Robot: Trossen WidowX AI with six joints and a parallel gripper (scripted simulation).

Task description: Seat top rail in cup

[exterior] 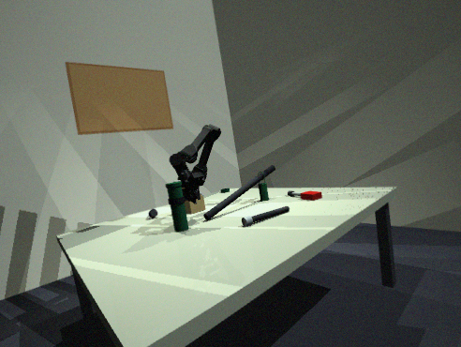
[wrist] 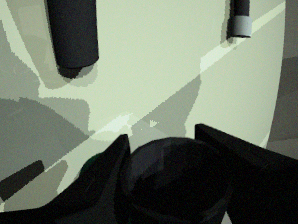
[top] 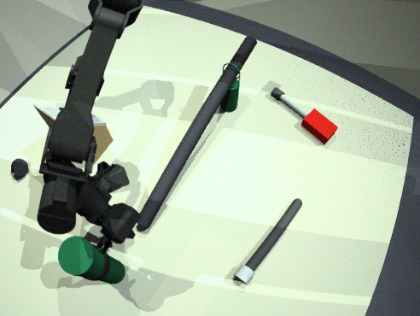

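Observation:
The big green post (top: 77,255) (exterior: 179,218) stands with a dark brace band (exterior: 177,201) around its upper part, below the cap. My gripper (wrist: 161,136) (exterior: 194,201) is at the post's side, shut on the dark round rail-end cup (wrist: 175,172), whose hollow shows between the fingers. The long dark rail (top: 188,141) (exterior: 239,192) (wrist: 75,30) passes through the wire loop at the small green post (top: 230,98) (exterior: 264,192) and slopes down. Its cut end is low, at or near the table, apart from the cup and gripper.
A short dark bar (top: 273,239) (exterior: 269,216) with a white end (wrist: 240,26) lies right of the rail. A red-ended tool (top: 319,125) (exterior: 311,195) lies farther right. A cardboard box (top: 104,137) (exterior: 197,206) stands behind the arm. A black knob (top: 20,168) (exterior: 153,214) is at left.

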